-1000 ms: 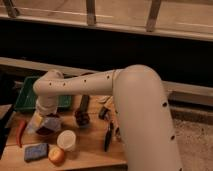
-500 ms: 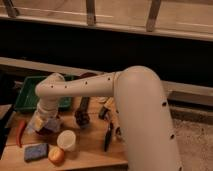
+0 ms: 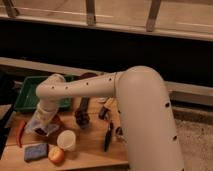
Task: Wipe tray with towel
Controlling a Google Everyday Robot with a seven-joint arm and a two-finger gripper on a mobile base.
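Gently: by the left edge of the table (image 3: 92,147), your gripper (image 3: 43,123) sits pinched together over the limp, light towel (image 3: 35,132), so take a bunched fold.

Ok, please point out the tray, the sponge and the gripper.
tray (image 3: 26,96), camera view, its bare left floor.
sponge (image 3: 35,151), camera view, top face.
gripper (image 3: 41,125), camera view, between fingertips, low, just before tray.

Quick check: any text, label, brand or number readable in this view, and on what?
None readable: no text shows on the tray, the towel, the cup, the sponge or the arm.
The gripper is down at the towel, in front of the tray.
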